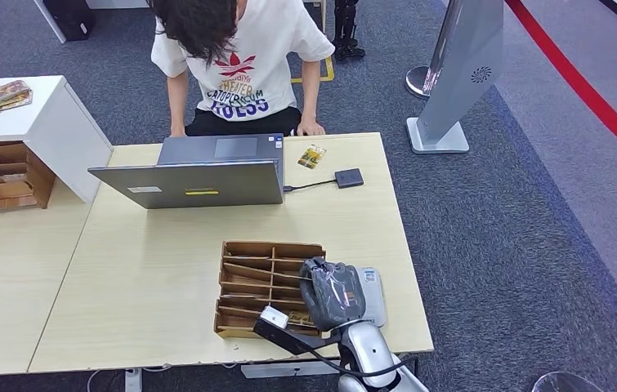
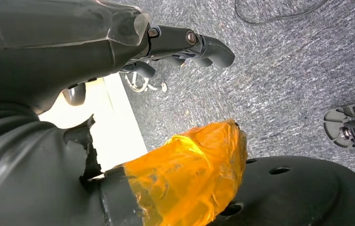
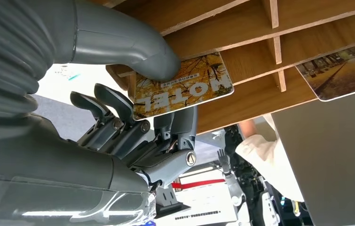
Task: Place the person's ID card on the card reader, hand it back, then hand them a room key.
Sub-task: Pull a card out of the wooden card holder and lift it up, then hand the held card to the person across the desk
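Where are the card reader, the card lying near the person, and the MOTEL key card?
card reader (image 1: pixel 349 177): head view, middle of its dark top.
card (image 1: pixel 311 156): head view, centre of its face.
MOTEL key card (image 3: pixel 189 87): right wrist view, printed face.

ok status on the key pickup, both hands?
Right hand pinches a MOTEL room key at the wooden organizer. Left hand hangs over carpet, holding nothing. ID card lies by the person. Nothing in the way.

Grey ribbed right hand, screwed knuckles
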Controlling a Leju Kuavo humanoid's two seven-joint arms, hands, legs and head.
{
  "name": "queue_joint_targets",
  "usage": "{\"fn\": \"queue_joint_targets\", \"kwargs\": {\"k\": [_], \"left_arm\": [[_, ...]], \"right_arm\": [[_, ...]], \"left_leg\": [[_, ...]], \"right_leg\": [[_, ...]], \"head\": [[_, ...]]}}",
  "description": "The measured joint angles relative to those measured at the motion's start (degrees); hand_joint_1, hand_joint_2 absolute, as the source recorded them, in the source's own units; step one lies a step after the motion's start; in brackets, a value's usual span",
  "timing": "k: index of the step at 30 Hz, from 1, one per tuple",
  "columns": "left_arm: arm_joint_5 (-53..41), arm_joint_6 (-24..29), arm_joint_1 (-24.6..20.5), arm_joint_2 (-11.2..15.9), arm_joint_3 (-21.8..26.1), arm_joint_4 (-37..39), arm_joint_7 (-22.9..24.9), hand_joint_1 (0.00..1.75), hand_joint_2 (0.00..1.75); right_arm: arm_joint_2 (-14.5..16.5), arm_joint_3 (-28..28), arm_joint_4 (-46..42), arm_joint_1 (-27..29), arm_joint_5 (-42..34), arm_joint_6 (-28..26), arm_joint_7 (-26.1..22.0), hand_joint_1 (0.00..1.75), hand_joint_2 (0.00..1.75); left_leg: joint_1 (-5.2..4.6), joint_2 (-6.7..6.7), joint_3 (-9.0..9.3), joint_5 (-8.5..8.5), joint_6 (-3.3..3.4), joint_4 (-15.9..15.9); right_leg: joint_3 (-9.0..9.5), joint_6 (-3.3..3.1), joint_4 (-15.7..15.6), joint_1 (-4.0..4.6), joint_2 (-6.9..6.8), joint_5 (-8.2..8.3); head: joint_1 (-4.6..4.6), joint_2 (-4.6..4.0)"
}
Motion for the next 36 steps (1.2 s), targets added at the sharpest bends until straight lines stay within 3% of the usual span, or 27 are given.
{"fn": "queue_joint_targets", "kwargs": {"k": [13, 27, 36], "left_arm": [[0.4, 0.0, 0.1, 0.0, -0.3, 0.0, 0.0, 0.0, 0.0], [2.2, 0.6, 0.5, 0.0, -0.4, 0.0, -0.1, 0.0, 0.0], [2.6, 0.7, 0.5, 0.0, -0.4, 0.0, 0.0, 0.0, 0.0]], "right_arm": [[0.0, -0.5, -1.6, 0.2, -0.9, -1.0, -0.7, 1.75, 1.75], [-2.1, -5.0, -29.1, 6.7, -11.8, -6.3, -9.0, 1.75, 1.75], [-2.9, -6.0, -35.7, 8.6, -14.1, -7.4, -11.0, 1.75, 1.75]], "left_leg": [[0.0, 0.0, 0.01, 0.01, 0.0, 0.0], [-0.01, 0.01, -0.01, 0.0, 0.0, 0.0], [0.0, 0.01, -0.01, 0.0, 0.0, 0.0]], "right_leg": [[0.0, -0.01, 0.0, 0.0, 0.0, 0.01], [-0.02, 0.0, 0.0, 0.0, 0.01, 0.01], [-0.02, 0.0, 0.0, 0.0, 0.01, 0.01]], "head": [[0.0, 0.0], [0.0, 0.0], [0.0, 0.0]]}}
